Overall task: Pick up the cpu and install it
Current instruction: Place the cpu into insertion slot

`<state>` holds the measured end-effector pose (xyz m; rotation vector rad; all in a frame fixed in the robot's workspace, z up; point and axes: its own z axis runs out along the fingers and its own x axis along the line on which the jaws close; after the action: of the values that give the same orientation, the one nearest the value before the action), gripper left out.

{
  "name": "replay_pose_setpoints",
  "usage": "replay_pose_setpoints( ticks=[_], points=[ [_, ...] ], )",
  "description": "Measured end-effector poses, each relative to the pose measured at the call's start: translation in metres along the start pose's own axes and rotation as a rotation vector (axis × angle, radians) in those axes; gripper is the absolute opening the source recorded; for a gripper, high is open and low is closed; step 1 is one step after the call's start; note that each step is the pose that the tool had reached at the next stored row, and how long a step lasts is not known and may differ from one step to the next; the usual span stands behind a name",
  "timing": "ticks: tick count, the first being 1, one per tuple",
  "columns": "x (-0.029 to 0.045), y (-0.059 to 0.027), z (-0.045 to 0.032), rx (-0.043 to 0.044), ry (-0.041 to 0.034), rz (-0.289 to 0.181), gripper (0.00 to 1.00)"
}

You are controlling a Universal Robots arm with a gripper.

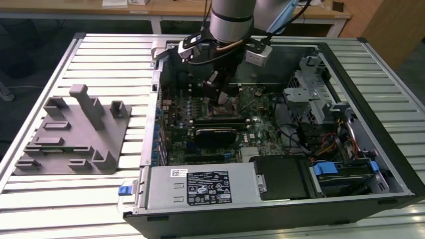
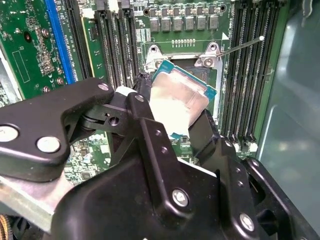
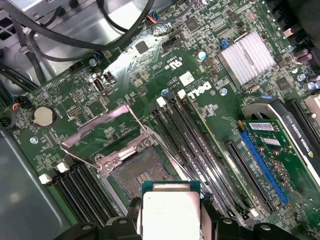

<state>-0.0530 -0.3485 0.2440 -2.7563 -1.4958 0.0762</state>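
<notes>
Hanging cpu (image 2: 177, 100), askew above socket (image 3: 135, 172)

Arm (image 1: 230, 17) pointing straight down, fingers (image 2: 150, 135) pinched on cpu (image 2: 180, 100)

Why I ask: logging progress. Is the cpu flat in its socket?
No, in the first wrist view the claw holds the cpu off the bare socket.

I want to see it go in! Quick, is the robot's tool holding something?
The tool: part open, holding the cpu above the motherboard.
</notes>
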Motion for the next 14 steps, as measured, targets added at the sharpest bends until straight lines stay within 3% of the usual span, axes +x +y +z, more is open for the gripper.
replay_pose_setpoints(
  ticks=[10, 14],
  points=[
    [0.0003, 0.0003, 0.0065, -0.007, -0.005, -0.174, 0.54],
    [0.0013, 0.0018, 0.009, -0.0089, -0.0063, -0.219, 0.54]
  ],
)
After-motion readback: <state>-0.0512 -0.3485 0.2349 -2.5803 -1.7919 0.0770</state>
